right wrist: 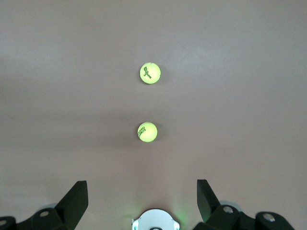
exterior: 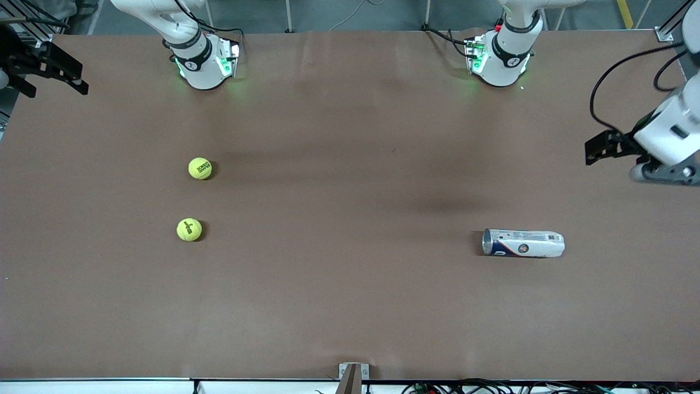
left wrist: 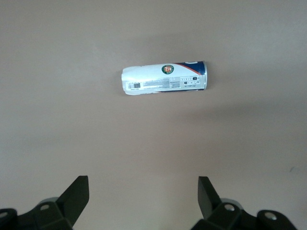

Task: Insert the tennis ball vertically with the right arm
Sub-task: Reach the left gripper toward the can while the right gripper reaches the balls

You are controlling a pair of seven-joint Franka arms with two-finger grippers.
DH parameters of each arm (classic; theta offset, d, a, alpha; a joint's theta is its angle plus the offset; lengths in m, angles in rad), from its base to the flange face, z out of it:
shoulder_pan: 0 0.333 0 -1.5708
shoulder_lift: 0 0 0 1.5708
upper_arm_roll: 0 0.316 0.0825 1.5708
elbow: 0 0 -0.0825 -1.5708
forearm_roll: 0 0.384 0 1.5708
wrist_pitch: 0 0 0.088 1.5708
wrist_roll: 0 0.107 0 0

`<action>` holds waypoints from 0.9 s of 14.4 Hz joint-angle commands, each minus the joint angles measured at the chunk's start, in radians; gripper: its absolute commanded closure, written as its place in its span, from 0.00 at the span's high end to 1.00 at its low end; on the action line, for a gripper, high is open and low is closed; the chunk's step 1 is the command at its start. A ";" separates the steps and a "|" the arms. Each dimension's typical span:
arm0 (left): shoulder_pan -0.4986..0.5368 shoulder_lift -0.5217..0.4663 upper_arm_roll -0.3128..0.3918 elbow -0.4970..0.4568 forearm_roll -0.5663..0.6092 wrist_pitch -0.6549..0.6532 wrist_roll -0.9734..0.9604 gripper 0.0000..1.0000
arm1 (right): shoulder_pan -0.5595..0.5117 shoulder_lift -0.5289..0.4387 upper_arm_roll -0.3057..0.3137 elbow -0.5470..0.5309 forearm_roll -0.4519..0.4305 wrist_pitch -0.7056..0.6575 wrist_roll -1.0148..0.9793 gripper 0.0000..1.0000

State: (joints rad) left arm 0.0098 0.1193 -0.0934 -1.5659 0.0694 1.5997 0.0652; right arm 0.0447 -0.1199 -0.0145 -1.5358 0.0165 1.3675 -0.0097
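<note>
Two yellow tennis balls lie on the brown table toward the right arm's end: one (exterior: 200, 168) farther from the front camera, one (exterior: 189, 229) nearer. Both show in the right wrist view (right wrist: 147, 132) (right wrist: 150, 73). A white and blue ball can (exterior: 522, 243) lies on its side toward the left arm's end, its open mouth facing the balls; it also shows in the left wrist view (left wrist: 165, 78). My right gripper (exterior: 54, 82) (right wrist: 141, 182) is open and empty, high over the table's edge at the right arm's end. My left gripper (exterior: 593, 150) (left wrist: 143, 178) is open and empty, high over the left arm's end.
The right arm's base (exterior: 203, 63) and the left arm's base (exterior: 500, 57) stand along the table edge farthest from the front camera. A small metal bracket (exterior: 353, 375) sits at the edge nearest that camera. Black cables (exterior: 612, 76) hang by the left arm.
</note>
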 commanded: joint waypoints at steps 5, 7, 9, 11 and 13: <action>-0.005 0.158 -0.006 -0.079 0.021 0.154 0.321 1.00 | -0.025 0.270 -0.010 -0.001 -0.010 0.134 -0.016 1.00; -0.005 0.207 -0.006 -0.079 0.021 0.186 0.427 1.00 | -0.034 0.336 -0.010 -0.026 -0.010 0.104 -0.003 1.00; -0.008 0.259 -0.003 -0.077 0.074 0.226 0.516 1.00 | -0.031 0.374 -0.012 -0.087 -0.009 0.087 0.005 1.00; -0.034 0.299 -0.022 -0.074 0.199 0.239 0.545 1.00 | -0.026 0.378 -0.010 -0.194 -0.007 0.134 0.057 1.00; -0.056 0.333 -0.045 -0.079 0.263 0.264 0.565 1.00 | -0.016 0.375 -0.008 -0.308 0.002 0.217 0.102 1.00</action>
State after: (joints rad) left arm -0.0162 0.4261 -0.1225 -1.6521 0.2647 1.8487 0.5991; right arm 0.0209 0.2909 -0.0292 -1.7164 0.0149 1.5150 0.0393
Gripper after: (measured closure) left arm 0.000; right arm 0.000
